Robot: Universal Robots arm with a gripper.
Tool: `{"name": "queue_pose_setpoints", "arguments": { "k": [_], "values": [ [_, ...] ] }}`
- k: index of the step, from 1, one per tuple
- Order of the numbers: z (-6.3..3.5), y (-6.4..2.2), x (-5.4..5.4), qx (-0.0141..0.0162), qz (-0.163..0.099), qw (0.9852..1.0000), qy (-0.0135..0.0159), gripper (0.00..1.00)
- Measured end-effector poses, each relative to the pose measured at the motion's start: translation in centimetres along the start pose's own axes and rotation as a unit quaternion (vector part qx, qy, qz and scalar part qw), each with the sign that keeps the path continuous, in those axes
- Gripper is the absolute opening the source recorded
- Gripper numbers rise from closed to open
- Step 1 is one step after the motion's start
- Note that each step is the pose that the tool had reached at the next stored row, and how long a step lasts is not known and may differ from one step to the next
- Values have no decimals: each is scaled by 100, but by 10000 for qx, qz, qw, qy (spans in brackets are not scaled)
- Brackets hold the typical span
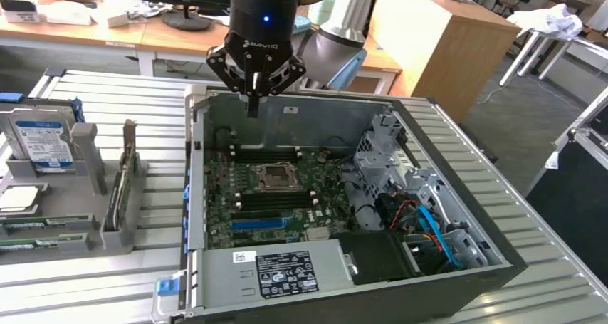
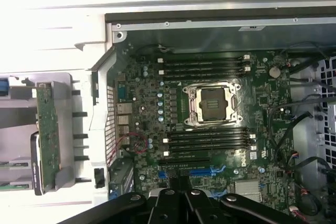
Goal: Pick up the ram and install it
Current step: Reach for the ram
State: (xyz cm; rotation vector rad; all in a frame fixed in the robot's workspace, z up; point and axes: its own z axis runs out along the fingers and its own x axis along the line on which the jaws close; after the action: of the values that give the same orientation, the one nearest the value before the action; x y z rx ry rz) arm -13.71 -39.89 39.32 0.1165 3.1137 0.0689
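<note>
1. Ram (image 1: 45, 222) stands on its long edge in the gray holder (image 1: 119, 235) on the slatted table (image 1: 105, 89), outside the PC case (image 1: 295, 121). In the exterior view it sits at approx. 8 o'clock from the claw (image 1: 253, 109), well apart, no contact.
2. A 2nd green stick (image 1: 43, 243) lies just beside the ram at its 6 o'clock, parallel to it.
3. Claw: fingers pressed together to a narrow tip, nothing between them.
4. Claw tip shows against the case's far wall, on the 12 o'clock side of the motherboard (image 1: 247, 196).
5. Arm (image 1: 266, 11) comes down from 12 o'clock, wrist vertical, claw pointing straight down. A blue light glows on the wrist body.
6. Counts:
   - 1 arm, 1 claw, 1 case, 2 green sticks.
   - 1 hard drive (image 1: 43, 144) w/ blue-white label, upright in the holder, approx. 9 o'clock from the claw.
   - 1 thin card (image 1: 124, 174) standing on edge in the holder.
   - 1 CPU socket (image 1: 281, 174).
   - 2 banks of black mem slots (image 1: 270, 198), at the socket's 12 and 6 o'clock.
   - 1 blue slot strip (image 1: 256, 224).
   - 1 PSU (image 1: 285, 270) w/ label, at the case's 6 o'clock end.
</note>
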Motion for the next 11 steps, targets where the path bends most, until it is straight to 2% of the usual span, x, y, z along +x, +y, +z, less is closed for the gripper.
{"name": "queue_pose_setpoints", "arguments": {
  "k": [11],
  "values": [
    [-4,-11,144,0,0,10000,0,11]
  ]
}}
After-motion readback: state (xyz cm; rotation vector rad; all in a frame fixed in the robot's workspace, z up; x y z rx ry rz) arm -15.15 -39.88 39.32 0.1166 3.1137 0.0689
